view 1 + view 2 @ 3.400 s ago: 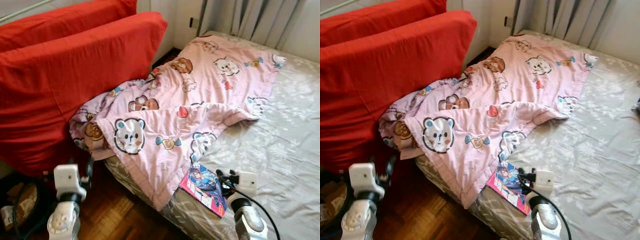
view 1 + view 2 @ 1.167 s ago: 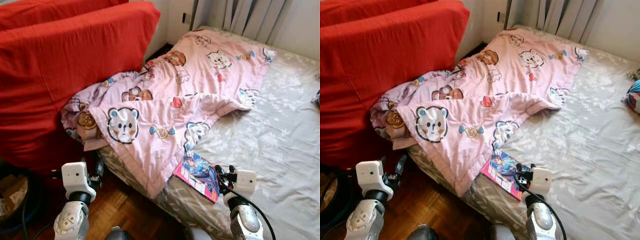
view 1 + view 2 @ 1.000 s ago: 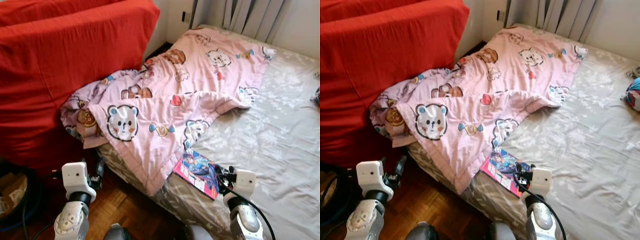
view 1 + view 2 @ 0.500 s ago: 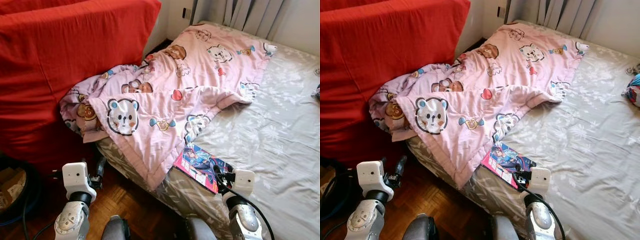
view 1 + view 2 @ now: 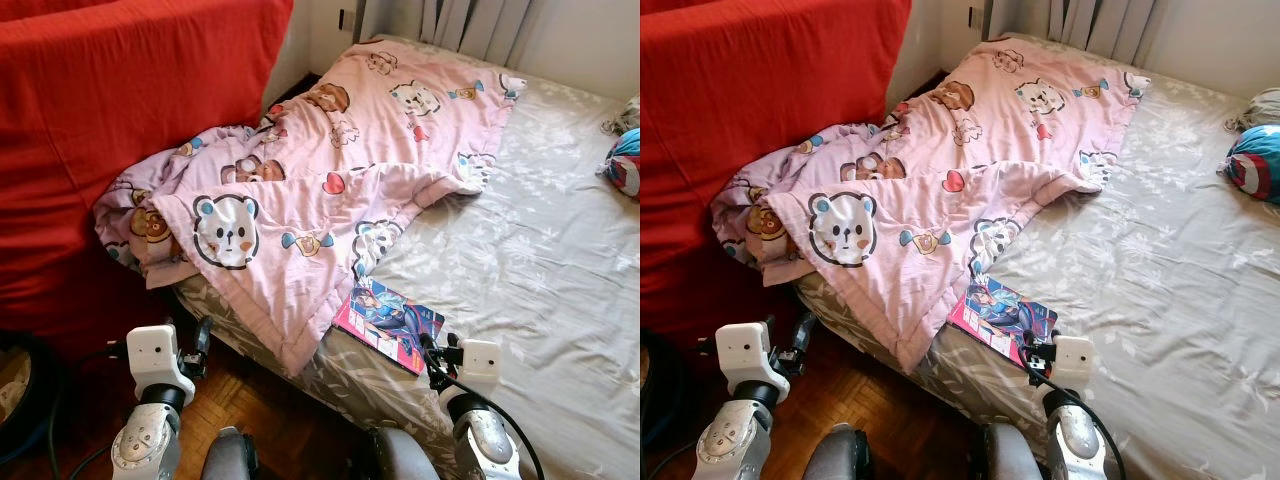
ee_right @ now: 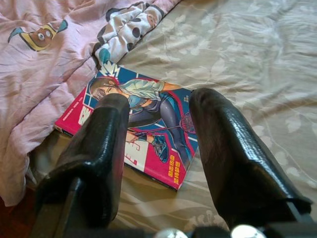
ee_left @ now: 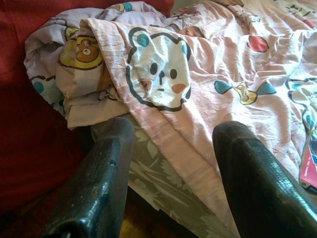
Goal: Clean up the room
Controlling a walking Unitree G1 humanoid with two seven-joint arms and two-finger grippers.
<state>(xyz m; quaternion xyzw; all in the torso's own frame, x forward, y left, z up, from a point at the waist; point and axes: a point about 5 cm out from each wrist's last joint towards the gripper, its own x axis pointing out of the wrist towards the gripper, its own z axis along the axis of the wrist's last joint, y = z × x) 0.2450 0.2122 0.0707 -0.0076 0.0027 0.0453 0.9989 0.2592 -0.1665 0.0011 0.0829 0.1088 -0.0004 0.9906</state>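
A pink quilt (image 5: 330, 190) printed with cartoon bears lies rumpled across the near corner of the bed (image 5: 560, 270) and spills over its edge. A pink-edged comic book (image 5: 388, 324) rests flat on the grey floral sheet, just beyond the quilt's hem. My right gripper (image 6: 158, 116) is open, low over the bed, with the comic book (image 6: 143, 129) showing between its fingers. My left gripper (image 7: 173, 144) is open too, held above bed height beside the bed and facing the hanging quilt (image 7: 163, 74).
A big red cushion (image 5: 110, 130) stands against the bed's left side. A blue and red round thing (image 5: 1252, 165) lies at the bed's far right. Wooden parquet floor (image 5: 250, 405) runs below the bed edge. Curtains (image 5: 470, 18) hang behind.
The camera has tilted down and turned to the right, so the bed's right side with the round thing has come into view. Both arms have moved a little lower.
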